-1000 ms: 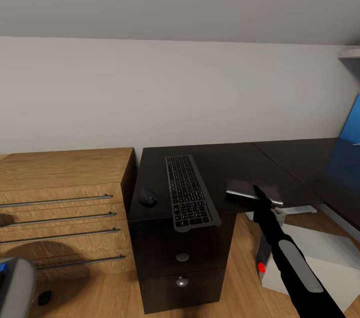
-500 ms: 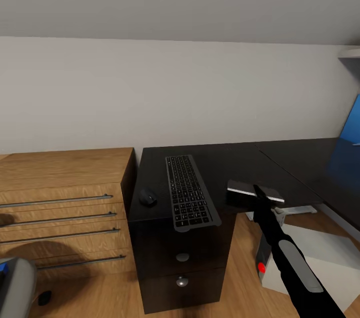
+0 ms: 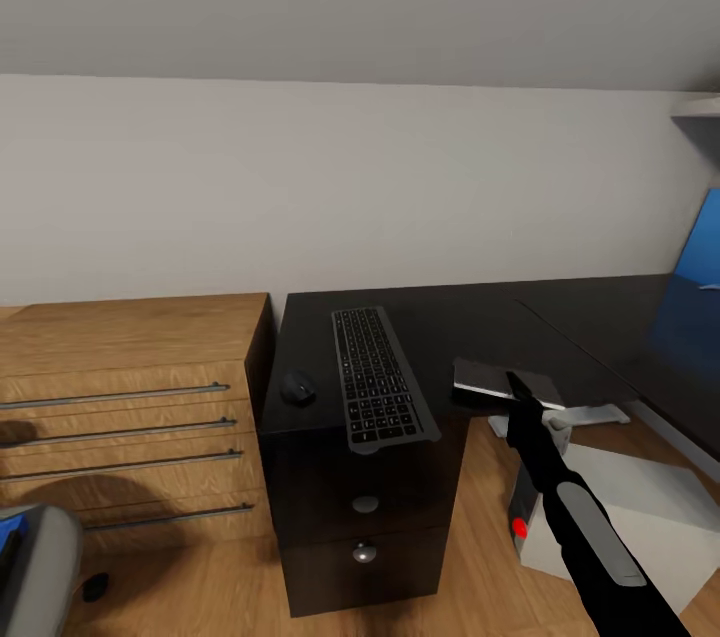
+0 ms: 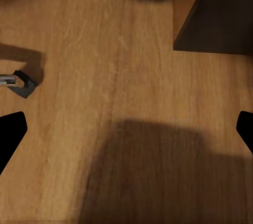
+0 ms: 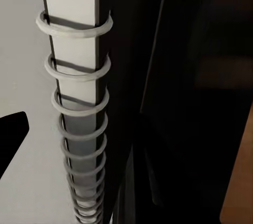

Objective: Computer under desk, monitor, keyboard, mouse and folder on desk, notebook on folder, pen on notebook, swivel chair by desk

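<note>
The keyboard [image 3: 378, 377] lies on the near end of the black desk [image 3: 470, 317], its front end over the edge, with the mouse [image 3: 298, 387] to its left. My right gripper [image 3: 520, 395] is shut on the dark notebook [image 3: 495, 379], held just over the desk's front edge, right of the keyboard. Up close, the notebook's spiral binding [image 5: 79, 103] stands beside one fingertip [image 5: 11, 134]. The pale computer [image 3: 600, 517] sits on the floor under the desk. My left gripper [image 4: 126, 134] hangs open over bare floor. The swivel chair [image 3: 40, 567] shows at the lower left with a sliver of the blue folder [image 3: 8, 547]. The pen is out of view.
A light oak cabinet [image 3: 130, 387] with long bar handles stands against the desk's left side. The desk's drawer unit [image 3: 362, 517] faces me. The monitor's blue screen is at the far right. A chair castor [image 4: 22, 83] rests on the wood floor.
The held notebook tipped up half a second ago and now lies flatter and lower over the desk edge. The head view has shifted slightly.
</note>
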Robot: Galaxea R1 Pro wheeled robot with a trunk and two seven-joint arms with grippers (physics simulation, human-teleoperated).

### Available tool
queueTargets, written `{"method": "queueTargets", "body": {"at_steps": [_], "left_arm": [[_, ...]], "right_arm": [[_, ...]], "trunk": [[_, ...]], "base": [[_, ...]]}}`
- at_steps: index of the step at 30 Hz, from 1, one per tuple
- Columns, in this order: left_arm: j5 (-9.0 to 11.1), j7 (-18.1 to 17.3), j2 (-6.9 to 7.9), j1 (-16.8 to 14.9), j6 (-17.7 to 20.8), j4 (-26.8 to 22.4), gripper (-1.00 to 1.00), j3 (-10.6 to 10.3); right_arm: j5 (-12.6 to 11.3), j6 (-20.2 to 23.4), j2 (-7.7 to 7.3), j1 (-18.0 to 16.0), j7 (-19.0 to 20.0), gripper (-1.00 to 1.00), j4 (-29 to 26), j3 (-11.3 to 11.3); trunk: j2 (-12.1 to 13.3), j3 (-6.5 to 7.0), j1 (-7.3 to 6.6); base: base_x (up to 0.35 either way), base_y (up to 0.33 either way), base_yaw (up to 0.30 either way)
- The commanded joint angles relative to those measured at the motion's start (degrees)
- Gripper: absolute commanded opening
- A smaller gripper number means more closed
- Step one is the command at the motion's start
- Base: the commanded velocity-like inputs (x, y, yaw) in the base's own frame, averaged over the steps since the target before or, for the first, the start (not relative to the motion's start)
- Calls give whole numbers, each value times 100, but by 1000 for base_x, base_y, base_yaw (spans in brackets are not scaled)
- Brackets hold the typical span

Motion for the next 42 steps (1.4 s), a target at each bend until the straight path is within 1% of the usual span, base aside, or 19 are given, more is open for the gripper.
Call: {"method": "queueTargets", "body": {"at_steps": [1,10,19,29,42], "left_arm": [[46,50,8,0,26,-17,100,-29],[46,48,8,0,27,-17,100,-29],[46,45,8,0,24,-17,100,-24],[46,41,11,1,10,-17,100,-20],[46,48,14,0,2,-17,100,-20]], "right_arm": [[-54,-5,-4,1,-15,100,9,14],[-54,-5,-11,-2,-15,100,9,14],[-57,-5,-13,-1,-15,100,14,14],[-62,-5,-4,-1,-23,100,18,14],[-63,-5,-4,-1,-23,100,18,14]], "trunk": [[-2,-6,0],[-2,-6,0],[-2,-6,0],[-2,-6,0],[-2,-6,0]], "base": [[-7,0,0],[-104,0,0],[-30,0,0],[-177,0,0],[-20,0,0]]}}
